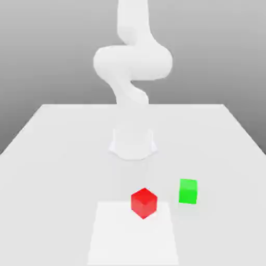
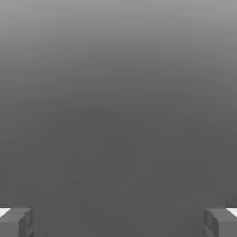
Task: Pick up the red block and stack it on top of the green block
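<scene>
The red block [image 1: 144,202] rests on the white table [image 1: 52,156], near the front edge of the scene in the exterior view, and it is turned so that one of its corners points toward the camera. Its lower part lies on a slightly brighter square patch [image 1: 132,236] of the table surface, close to the far edge of this patch. The green block [image 1: 188,191] stands just beside it, on the exterior view's right and a little farther back, with a small gap between the two, so they are not touching. The green block sits flat on the table and outside the bright patch. Nothing lies on top of either block. Behind the blocks, near the middle of the table, is the round white base [image 1: 132,143] of the arm [image 1: 132,62], well apart from both of them. From the base the arm goes up, bends toward the exterior view's right and continues out of the top of the picture. In the hand view, the gripper [image 2: 118,222] has its two grey fingertips [image 2: 16,222] far apart, at the two opposite sides of the picture, and nothing is between them; the surface in front of them is plain grey.
</scene>
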